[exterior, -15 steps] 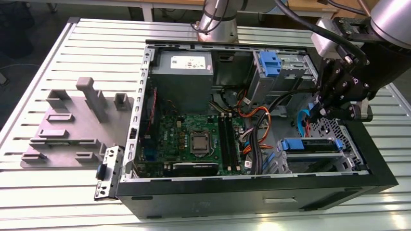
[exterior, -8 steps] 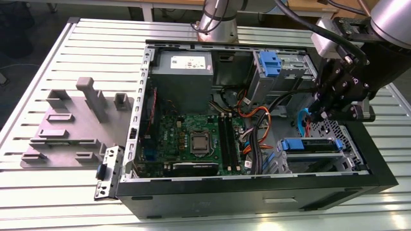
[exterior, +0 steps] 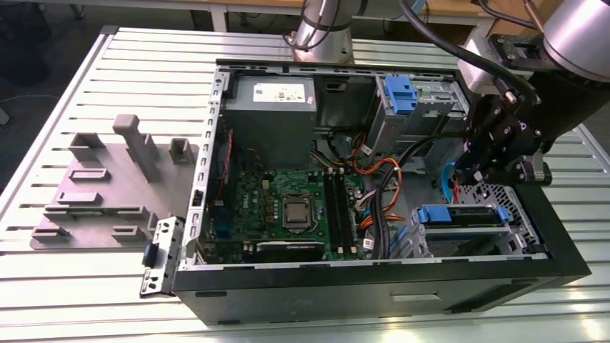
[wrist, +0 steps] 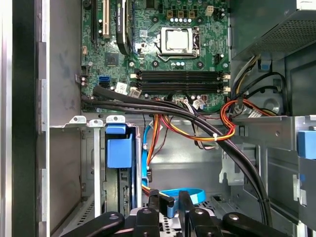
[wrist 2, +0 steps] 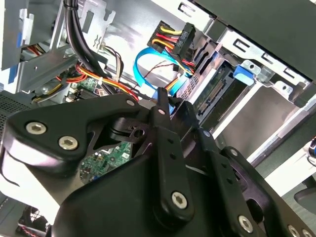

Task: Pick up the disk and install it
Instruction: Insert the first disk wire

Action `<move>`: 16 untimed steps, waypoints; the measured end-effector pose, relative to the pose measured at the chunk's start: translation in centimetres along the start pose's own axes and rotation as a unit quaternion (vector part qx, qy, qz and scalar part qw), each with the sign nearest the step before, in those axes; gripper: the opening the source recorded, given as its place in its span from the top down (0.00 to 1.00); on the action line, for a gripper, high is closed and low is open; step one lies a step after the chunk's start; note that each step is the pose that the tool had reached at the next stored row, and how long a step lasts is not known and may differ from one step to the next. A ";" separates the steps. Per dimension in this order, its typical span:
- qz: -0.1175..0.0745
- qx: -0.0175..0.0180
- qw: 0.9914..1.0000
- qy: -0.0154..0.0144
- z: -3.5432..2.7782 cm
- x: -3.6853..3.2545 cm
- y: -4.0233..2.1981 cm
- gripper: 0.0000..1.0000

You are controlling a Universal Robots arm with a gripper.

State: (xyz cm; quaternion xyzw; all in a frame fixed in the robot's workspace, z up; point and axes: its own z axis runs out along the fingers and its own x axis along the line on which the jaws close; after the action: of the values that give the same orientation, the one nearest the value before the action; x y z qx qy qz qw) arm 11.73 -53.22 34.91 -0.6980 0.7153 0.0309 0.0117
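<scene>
One gripper [wrist: 170, 201], partly open, is hovering beside the bayed disk [wrist: 120, 149]; pressing it squarely, clear of cables [wrist: 163, 109], is looking advisable.

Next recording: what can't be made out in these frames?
Silver-grey metal disk in blue plastic carrier: label face hidden by the drive cage, exterior view.
Green motherboard: mostly hidden behind the black gripper, second wrist view.
Grey robot arm: cut off by the exterior view's top edge.

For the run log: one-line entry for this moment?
gripper: inside computer case, beside drive bay | disk: in drive bay
</scene>
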 end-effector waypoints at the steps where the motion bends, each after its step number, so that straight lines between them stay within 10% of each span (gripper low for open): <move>1: 0.000 0.000 1.000 0.000 0.00 0.00 0.00 0.70; 16: 0.000 0.000 1.000 0.001 0.01 0.00 0.00 0.79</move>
State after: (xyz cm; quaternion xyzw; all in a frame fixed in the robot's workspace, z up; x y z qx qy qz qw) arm 11.73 -53.22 34.90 -0.6980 0.7153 0.0306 0.0113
